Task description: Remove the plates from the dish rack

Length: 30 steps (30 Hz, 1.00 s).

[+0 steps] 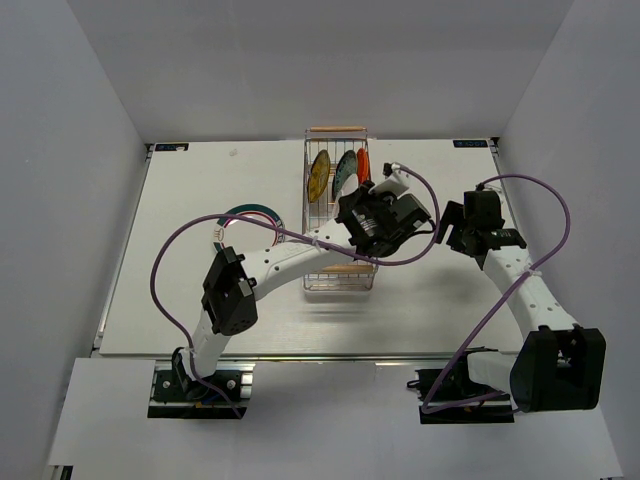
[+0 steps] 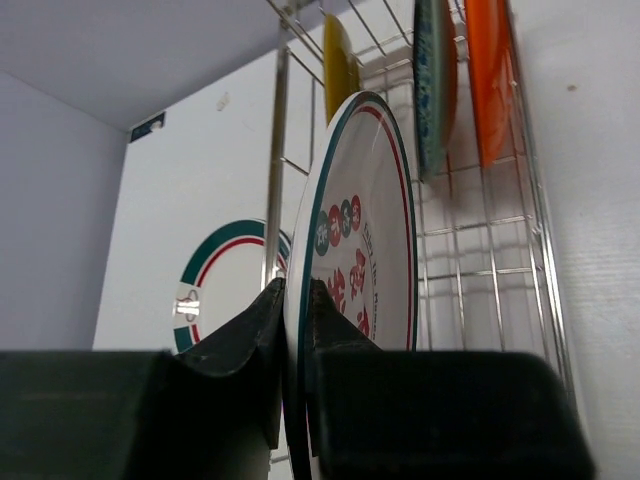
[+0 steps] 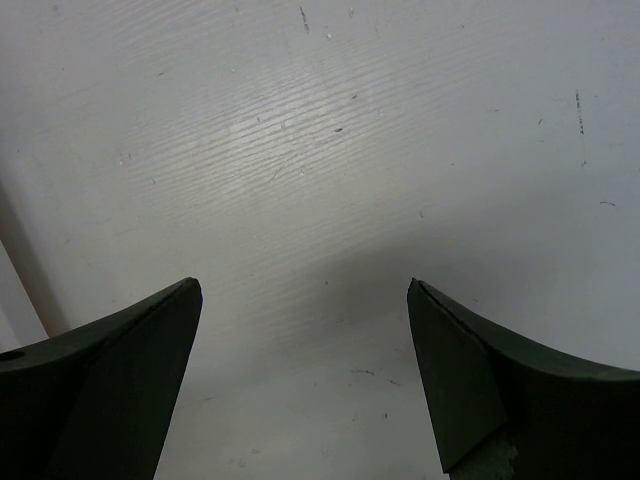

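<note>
The dish rack stands at the back middle of the table, its wires close in the left wrist view. A white plate with red marks and a teal-red rim stands upright in it, and my left gripper is shut on its edge, one finger on each face. Behind it stand a yellow plate, a teal plate and an orange-red plate. From above, the left gripper covers the rack's middle. My right gripper is open over bare table, to the right of the rack.
A white plate with a green and red rim lies flat on the table left of the rack, partly under the left arm. White walls close in the table on three sides. Purple cables loop over both arms.
</note>
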Each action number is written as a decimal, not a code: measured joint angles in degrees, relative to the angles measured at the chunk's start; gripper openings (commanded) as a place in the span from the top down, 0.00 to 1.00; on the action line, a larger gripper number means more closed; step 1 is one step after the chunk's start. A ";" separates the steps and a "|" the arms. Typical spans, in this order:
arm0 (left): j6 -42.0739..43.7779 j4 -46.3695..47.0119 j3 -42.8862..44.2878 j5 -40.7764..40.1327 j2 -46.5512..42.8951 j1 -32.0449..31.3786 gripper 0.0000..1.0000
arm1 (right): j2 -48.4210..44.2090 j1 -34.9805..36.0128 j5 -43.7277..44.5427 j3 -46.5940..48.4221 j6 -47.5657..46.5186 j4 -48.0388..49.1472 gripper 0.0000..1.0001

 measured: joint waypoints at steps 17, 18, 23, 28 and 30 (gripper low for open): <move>17.66 20.70 -5.01 1.22 -12.96 1.05 1.00 | 0.90 0.00 0.61 0.00 0.02 -0.57 0.11; 17.57 21.27 -5.05 3.37 -14.84 1.57 1.00 | 0.90 0.00 0.61 0.00 0.02 -0.61 0.11; 12.20 22.29 -4.55 11.58 -20.17 9.75 1.00 | 0.90 -0.02 0.59 0.00 0.15 -0.76 0.11; 4.74 24.81 -16.94 19.93 -27.96 24.24 1.00 | 0.96 -0.02 0.59 0.00 0.24 -0.81 0.11; 1.75 24.50 -22.60 22.77 -31.58 29.62 1.00 | 1.16 0.00 0.57 0.00 0.28 -0.81 0.11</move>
